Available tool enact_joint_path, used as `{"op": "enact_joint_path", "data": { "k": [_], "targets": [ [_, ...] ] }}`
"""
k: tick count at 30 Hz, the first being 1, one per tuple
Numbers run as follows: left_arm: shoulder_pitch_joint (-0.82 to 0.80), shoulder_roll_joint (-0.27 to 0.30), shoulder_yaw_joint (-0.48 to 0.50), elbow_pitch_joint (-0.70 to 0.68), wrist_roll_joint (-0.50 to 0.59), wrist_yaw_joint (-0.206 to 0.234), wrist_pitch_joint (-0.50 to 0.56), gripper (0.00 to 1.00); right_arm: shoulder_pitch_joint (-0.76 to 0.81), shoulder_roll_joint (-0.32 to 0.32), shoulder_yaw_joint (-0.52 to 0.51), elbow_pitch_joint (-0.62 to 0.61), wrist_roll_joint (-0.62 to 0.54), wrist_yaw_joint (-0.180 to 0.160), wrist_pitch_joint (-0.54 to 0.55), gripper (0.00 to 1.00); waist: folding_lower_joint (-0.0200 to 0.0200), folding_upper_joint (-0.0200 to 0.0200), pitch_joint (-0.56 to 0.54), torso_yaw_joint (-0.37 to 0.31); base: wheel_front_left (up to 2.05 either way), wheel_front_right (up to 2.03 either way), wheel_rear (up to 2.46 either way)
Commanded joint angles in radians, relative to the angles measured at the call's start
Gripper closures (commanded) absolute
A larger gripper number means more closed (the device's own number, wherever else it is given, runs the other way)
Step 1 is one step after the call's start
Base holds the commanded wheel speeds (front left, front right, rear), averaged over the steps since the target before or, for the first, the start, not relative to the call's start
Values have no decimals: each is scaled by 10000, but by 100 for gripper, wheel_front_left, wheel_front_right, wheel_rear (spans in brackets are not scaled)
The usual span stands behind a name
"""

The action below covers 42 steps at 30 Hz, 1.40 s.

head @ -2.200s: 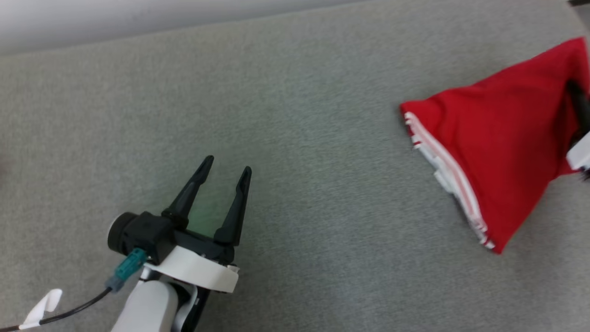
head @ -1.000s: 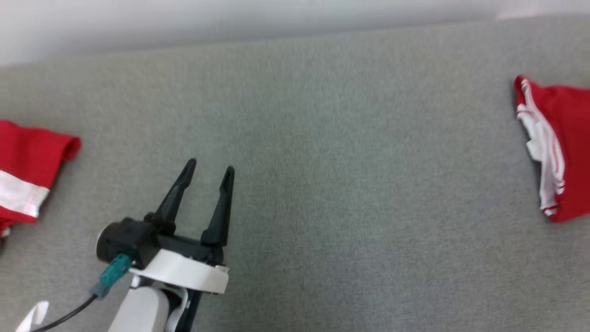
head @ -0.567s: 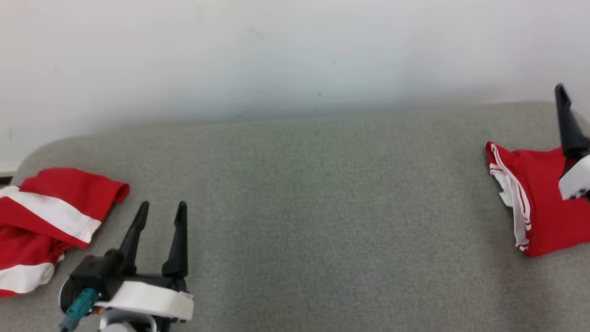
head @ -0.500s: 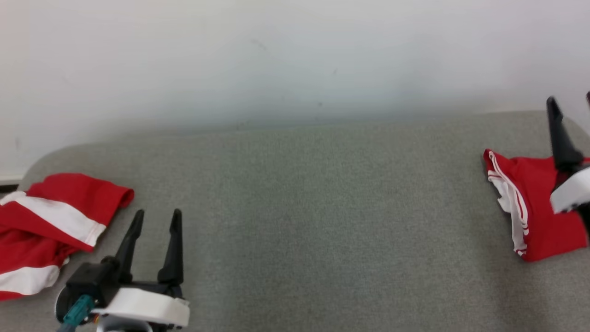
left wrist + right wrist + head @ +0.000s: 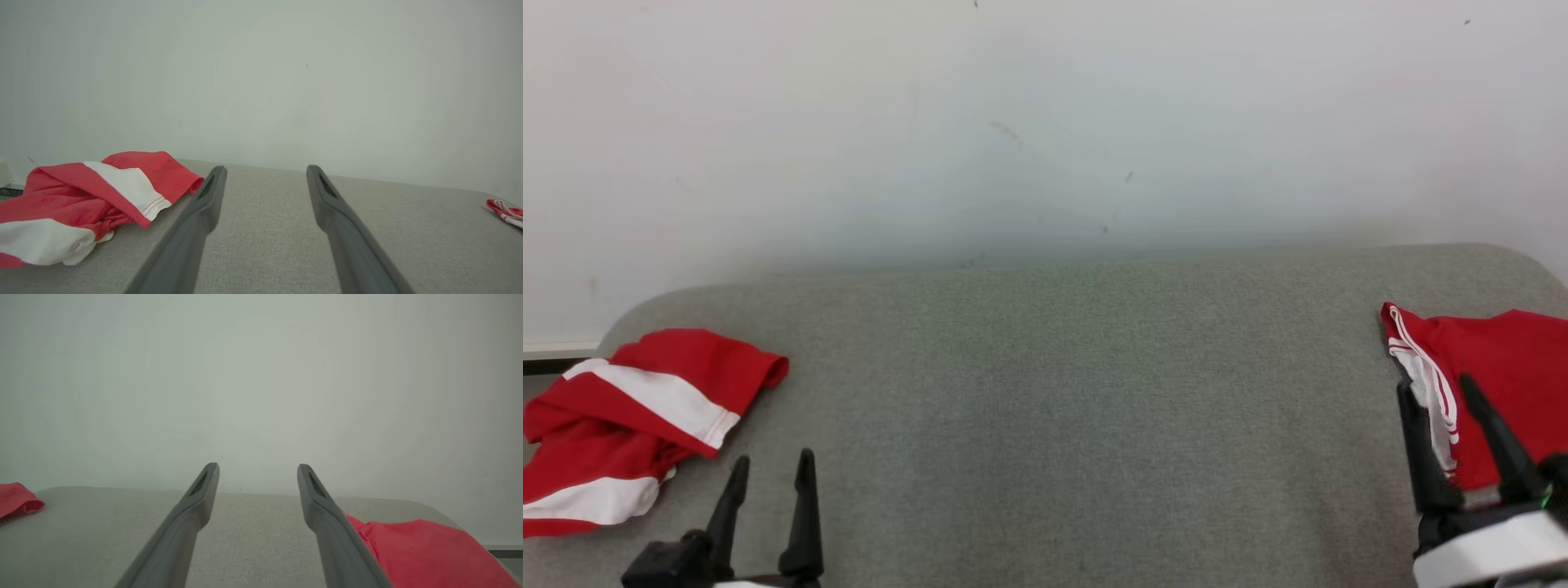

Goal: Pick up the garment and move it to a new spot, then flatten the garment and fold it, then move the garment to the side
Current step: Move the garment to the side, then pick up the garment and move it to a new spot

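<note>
Your R gripper [image 5: 1433, 384] has pulled back off the folded garment [image 5: 1519, 359], wide & empty like L gripper [image 5: 774, 457]; crumpled garment [image 5: 629, 408] prob next

— What is on the counter [image 5: 1062, 392]?
— Two things. The left garment [image 5: 629, 425] lies at the left end. The right garment [image 5: 1511, 367] lies at the right end. They are well apart.
— What is behind the counter?
— The wall [image 5: 1045, 122].
— Where are the claws?
— The left claw [image 5: 774, 457] is near the front edge, just to the right of the left garment. The right claw [image 5: 1435, 384] is near the front edge too, at the right garment's left side.
</note>
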<state>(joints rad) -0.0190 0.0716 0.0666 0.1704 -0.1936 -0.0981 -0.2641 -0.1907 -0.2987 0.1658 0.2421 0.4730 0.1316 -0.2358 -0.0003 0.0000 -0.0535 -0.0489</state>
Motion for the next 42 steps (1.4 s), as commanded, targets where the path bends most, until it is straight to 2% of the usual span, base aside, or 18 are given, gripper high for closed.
{"op": "enact_joint_path", "data": {
  "k": [1,6,9,18,35,42],
  "targets": [
    [178,-13,58,45,182,-32,1,0,321,117,-98,-149,-151,-21,-80,0,3,0,-13,20,0,0,0],
    [402,-113,-30,189,319,-71,1,0,1255,700,-286,-426,-680,-21,-204,0,3,0,-12,5,0,0,0],
    [455,-145,-138,247,289,-99,1,0,1505,834,-196,-554,-981,-21,-266,0,3,0,18,-25,0,0,0],
    [185,-186,-276,414,246,-122,1,0,1696,1545,-591,-705,-1132,-21,-295,0,3,0,60,-42,0,0,0],
    [36,-194,-558,519,100,-82,2,0,1560,1669,-401,-552,-1187,-21,-292,0,3,0,75,21,0,0,0],
    [-104,-192,-502,518,207,-77,0,0,1648,1768,-351,-576,-1105,-21,-291,0,3,0,71,704,0,0,0]
  ]
}}
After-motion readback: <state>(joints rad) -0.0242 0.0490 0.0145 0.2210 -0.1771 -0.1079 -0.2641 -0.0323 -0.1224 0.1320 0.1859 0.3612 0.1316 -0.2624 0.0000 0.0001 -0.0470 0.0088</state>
